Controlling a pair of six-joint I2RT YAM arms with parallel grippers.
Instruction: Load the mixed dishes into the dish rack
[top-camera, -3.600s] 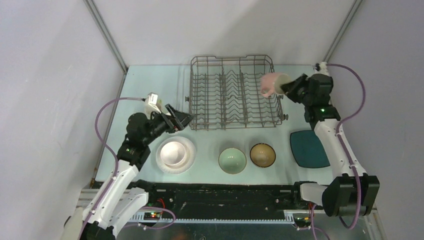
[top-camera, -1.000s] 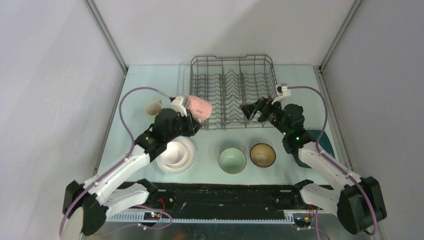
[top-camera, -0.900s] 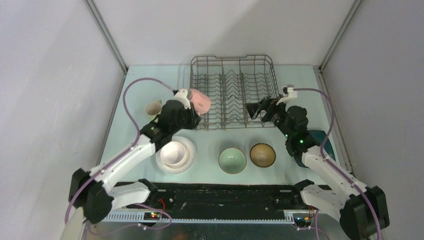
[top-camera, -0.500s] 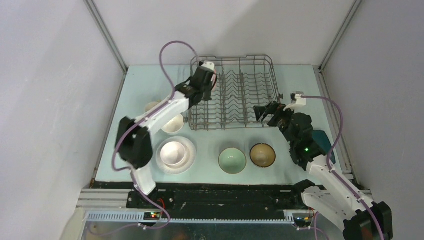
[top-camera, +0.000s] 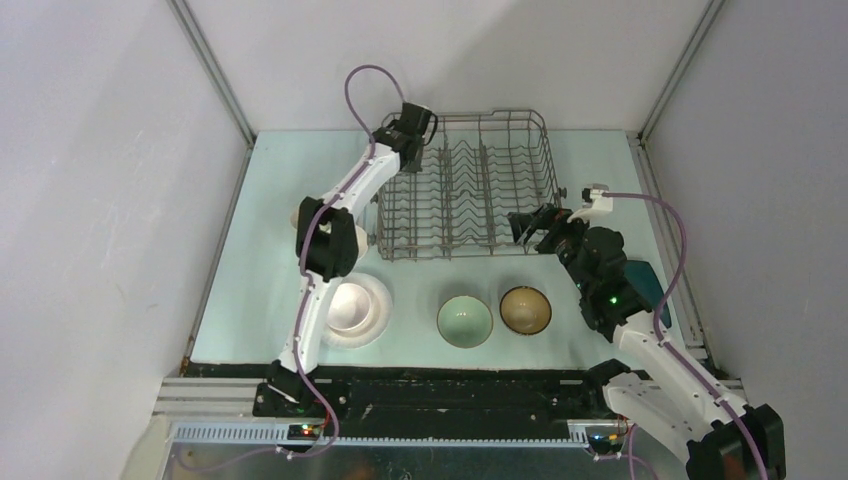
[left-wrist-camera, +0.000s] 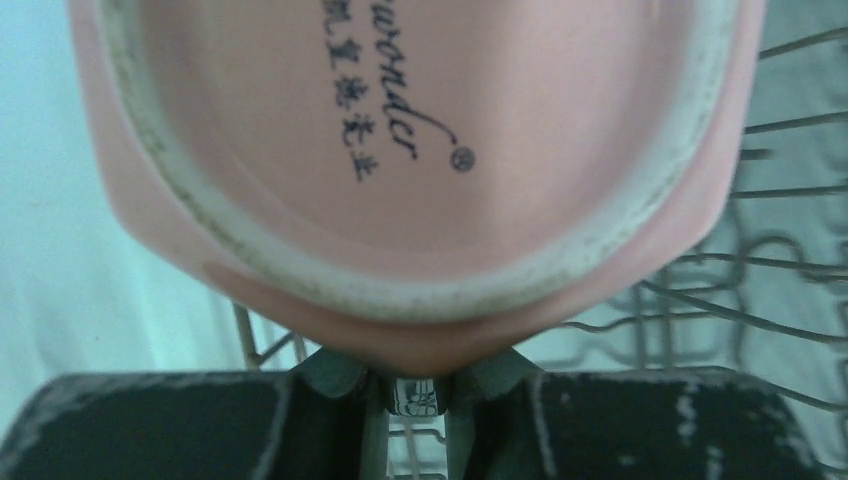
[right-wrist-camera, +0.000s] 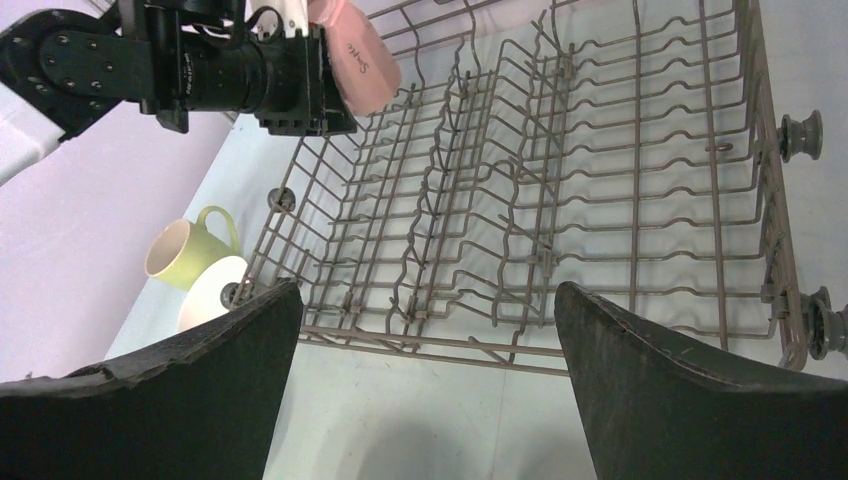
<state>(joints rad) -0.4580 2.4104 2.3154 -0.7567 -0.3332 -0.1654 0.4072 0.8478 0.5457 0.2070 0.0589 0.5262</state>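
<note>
Pale green table (top-camera: 285, 170) carries the rack (top-camera: 468, 114); left gripper (top-camera: 412, 126) pinches the pink mug (left-wrist-camera: 420, 150), which blocks most of its camera; right gripper (right-wrist-camera: 425, 290) gapes.

The pale mint-green table (top-camera: 270, 180) carries the dish rack (top-camera: 470, 190) at its far middle, standing on small wheels. Left of the rack's near corner stands the yellow-green mug (right-wrist-camera: 185, 255), upright, handle to the far side, with the white bowl (right-wrist-camera: 210, 290) just beside it on the near side. Along the near edge runs a row, the middle two close together: round white plate (top-camera: 322, 318) at left, pale green bowl (top-camera: 465, 320), brown bowl (top-camera: 525, 309), and at right the dark teal squarish plate (top-camera: 650, 290), partly hidden.
</note>
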